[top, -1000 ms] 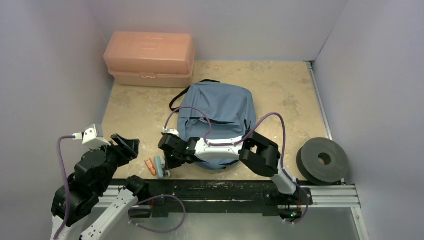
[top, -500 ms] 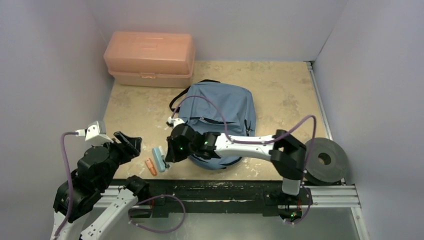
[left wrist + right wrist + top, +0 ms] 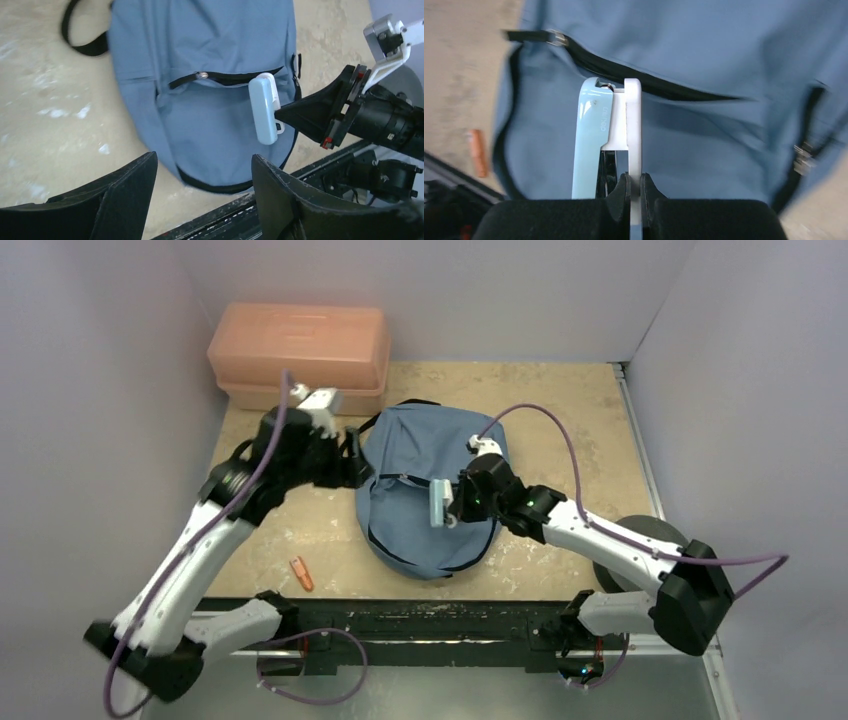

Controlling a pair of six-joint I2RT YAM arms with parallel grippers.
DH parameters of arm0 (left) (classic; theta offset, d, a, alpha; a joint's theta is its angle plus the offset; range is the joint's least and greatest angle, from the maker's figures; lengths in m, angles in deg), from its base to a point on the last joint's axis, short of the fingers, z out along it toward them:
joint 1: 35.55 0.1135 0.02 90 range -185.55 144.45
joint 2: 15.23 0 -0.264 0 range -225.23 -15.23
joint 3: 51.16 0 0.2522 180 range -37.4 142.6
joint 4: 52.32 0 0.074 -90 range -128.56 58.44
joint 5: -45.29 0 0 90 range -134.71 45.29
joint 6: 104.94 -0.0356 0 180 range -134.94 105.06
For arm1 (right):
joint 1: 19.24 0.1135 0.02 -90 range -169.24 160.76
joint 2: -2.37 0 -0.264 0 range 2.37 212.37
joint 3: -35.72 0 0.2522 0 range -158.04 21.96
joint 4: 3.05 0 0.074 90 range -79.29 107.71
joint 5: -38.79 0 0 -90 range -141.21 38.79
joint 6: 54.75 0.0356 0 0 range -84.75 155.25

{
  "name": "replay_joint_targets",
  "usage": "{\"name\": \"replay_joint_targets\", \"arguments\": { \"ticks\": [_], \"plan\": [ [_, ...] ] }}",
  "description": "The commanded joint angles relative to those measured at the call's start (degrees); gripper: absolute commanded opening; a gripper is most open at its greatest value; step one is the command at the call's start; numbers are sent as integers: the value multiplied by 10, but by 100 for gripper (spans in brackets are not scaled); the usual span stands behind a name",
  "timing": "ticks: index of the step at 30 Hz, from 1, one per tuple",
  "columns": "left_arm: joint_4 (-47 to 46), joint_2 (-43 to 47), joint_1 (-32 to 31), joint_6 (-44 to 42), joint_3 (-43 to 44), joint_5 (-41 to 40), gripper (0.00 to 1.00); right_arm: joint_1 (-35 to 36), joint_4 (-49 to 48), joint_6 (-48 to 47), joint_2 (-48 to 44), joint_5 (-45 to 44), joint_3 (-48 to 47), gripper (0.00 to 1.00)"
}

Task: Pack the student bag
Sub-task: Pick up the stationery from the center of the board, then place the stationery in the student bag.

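The student bag is a dusty-blue backpack lying flat mid-table, its front pocket zipper showing a dark slit. My right gripper is shut on the white base of a light-blue stapler and holds it above the bag's front, just below the zipper slit. In the right wrist view the stapler sticks out from the gripper over the bag. My left gripper is open and empty at the bag's left edge; its view shows the bag and stapler beyond the gripper.
A salmon-pink plastic box stands at the back left. A small orange item lies on the table near the front edge, left of the bag. A black roll sits at the right, partly behind my right arm. A black strap loops from the bag's top.
My right gripper lifted the stapler from the table by the orange item and carried it over the bag. My left arm swung from the near left to the bag's left edge.
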Motion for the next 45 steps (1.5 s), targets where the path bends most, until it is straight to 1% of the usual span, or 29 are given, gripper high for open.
{"name": "replay_joint_targets", "arguments": {
  "ticks": [1, 3, 5, 6, 7, 9, 12, 13, 15, 16, 18, 22, 24, 27, 31, 34, 37, 42, 45],
  "plan": [
    [-70, -206, -8, -88, 86, 167, 69, -23, 76, -37, -75, -106, 43, 0],
    [-65, -288, -35, -115, 155, 129, 69, -36, 93, -44, -96, -134, 57, 0],
    [-57, -366, -79, -154, 213, 65, 69, -48, 102, -48, -112, -145, 68, 0],
    [-55, -401, -99, -172, 239, 19, 69, -53, 102, -49, -117, -145, 75, 0],
    [-52, -436, -114, -183, 266, -3, 69, -58, 102, -49, -120, -143, 82, 0],
    [-63, -491, -128, -205, 301, -29, 69, -66, 103, -47, -126, -139, 93, 0],
    [-81, -536, -142, -244, 322, -61, 69, -74, 103, -45, -140, -126, 102, 0],
    [-101, -538, -149, -265, 309, -70, 70, -75, 103, -44, -147, -121, 103, 0],
    [-159, -533, -183, -349, 267, -143, 71, -77, 104, -41, -164, -113, 110, 0],
    [-202, -527, -197, -385, 235, -168, 72, -79, 103, -38, -170, -106, 113, 0],
    [-261, -521, -209, -435, 189, -178, 75, -80, 95, -31, -179, -90, 122, 0],
    [-270, -529, -213, -485, 170, -169, 76, -82, 89, -21, -188, -70, 132, 0],
    [-266, -532, -216, -497, 166, -164, 77, -81, 91, -19, -192, -71, 133, 0],
    [-270, -542, -222, -510, 159, -190, 77, -81, 91, -19, -198, -75, 134, 0],
    [-274, -530, -222, -509, 139, -165, 80, -82, 93, -20, -196, -69, 131, 0],
    [-256, -535, -224, -522, 134, -164, 80, -82, 89, -17, -199, -63, 135, 0],
    [-267, -522, -221, -540, 105, -140, 81, -82, 86, -16, -198, -57, 135, 0],
    [-277, -521, -215, -551, 90, -146, 81, -82, 77, -15, -198, -46, 139, 0],
    [-315, -553, -217, -556, 100, -211, 81, -82, 69, -13, -196, -35, 140, 0]
  ]
}}
